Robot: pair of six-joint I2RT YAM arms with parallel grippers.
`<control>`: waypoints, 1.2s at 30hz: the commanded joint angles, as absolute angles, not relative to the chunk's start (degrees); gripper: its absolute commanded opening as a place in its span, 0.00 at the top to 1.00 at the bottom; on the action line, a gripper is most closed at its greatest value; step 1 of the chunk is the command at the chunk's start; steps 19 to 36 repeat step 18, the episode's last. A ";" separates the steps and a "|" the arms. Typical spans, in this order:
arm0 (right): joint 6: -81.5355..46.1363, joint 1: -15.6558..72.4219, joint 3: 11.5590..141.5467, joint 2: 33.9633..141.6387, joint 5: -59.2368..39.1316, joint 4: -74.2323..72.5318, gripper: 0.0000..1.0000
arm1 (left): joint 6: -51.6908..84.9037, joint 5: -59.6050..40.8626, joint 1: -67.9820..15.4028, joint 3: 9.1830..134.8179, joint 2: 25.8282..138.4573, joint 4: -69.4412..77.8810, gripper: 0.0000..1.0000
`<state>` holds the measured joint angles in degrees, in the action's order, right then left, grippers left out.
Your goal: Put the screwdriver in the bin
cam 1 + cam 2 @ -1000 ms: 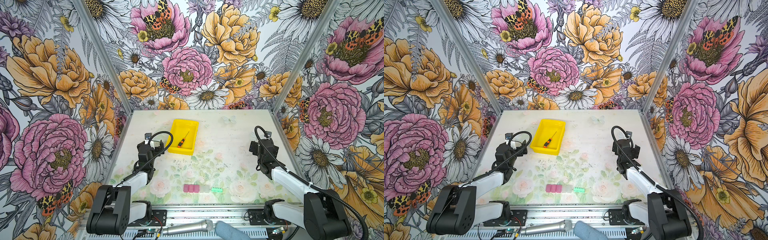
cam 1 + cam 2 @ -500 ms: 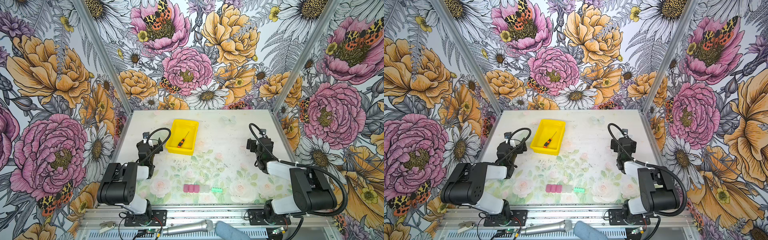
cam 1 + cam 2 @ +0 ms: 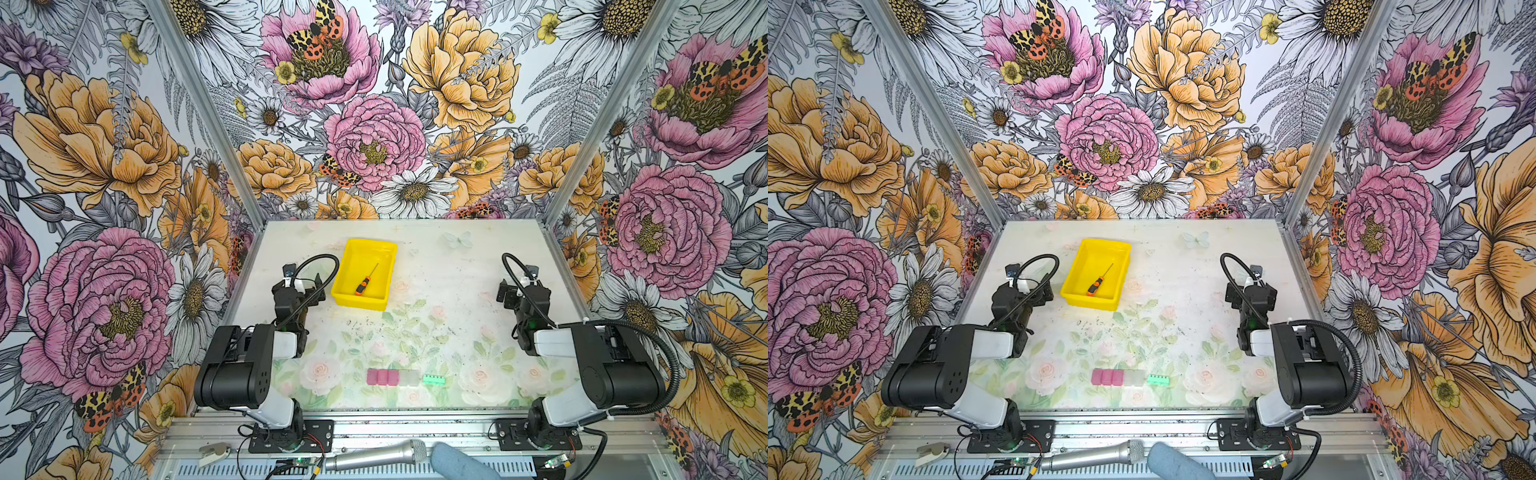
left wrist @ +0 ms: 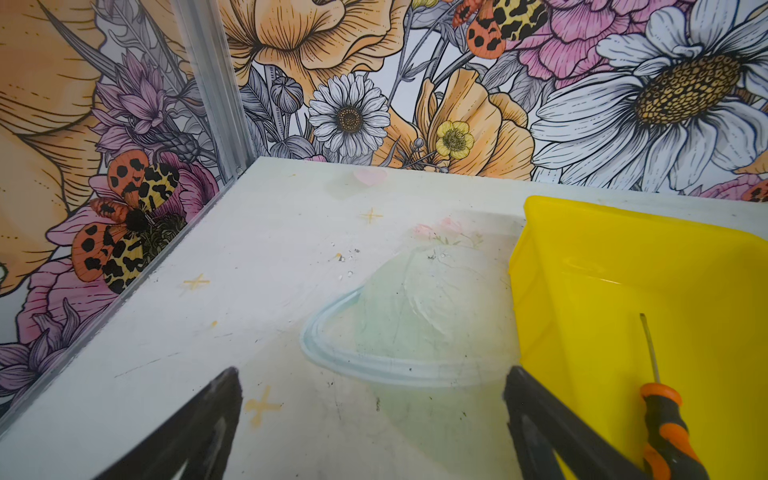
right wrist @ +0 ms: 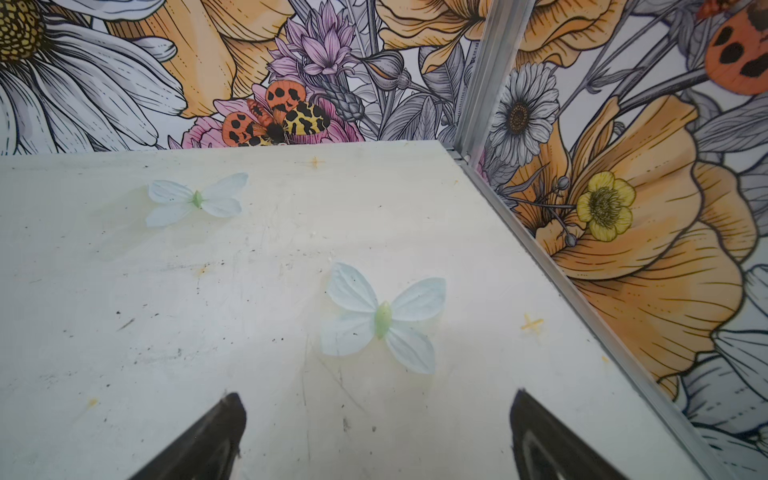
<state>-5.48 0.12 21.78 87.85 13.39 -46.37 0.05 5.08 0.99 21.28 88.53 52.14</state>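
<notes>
Screwdriver lying flat inside yellow bin, handle toward its near wall, left pincer spread wide, holding nothing, just beside the bin, right pincer spread wide over the tabletop

Glossy, smooth walls on the bright yellow rectangular plastic bin, highlights glinting off them. The slim orange-and-black-handled screwdriver has a matt handle and a thin bare-metal silver shaft. The pale printed tabletop is matt, scuffed and speckled. The grey aluminium corner post has a dull sheen.
</notes>
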 commanded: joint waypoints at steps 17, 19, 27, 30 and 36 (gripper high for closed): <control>-6.15 -0.11 21.77 87.84 12.65 -50.72 0.01 | -0.41 5.68 0.28 21.97 88.77 52.91 0.01; -6.10 -0.05 21.44 87.80 12.67 -51.07 0.00 | -0.50 5.99 0.10 21.91 88.76 53.04 0.01; -6.10 -0.05 21.44 87.80 12.67 -51.07 0.00 | -0.50 5.99 0.10 21.91 88.76 53.04 0.01; -6.10 -0.05 21.44 87.80 12.67 -51.07 0.00 | -0.50 5.99 0.10 21.91 88.76 53.04 0.01; -6.10 -0.05 21.44 87.80 12.67 -51.07 0.00 | -0.50 5.99 0.10 21.91 88.76 53.04 0.01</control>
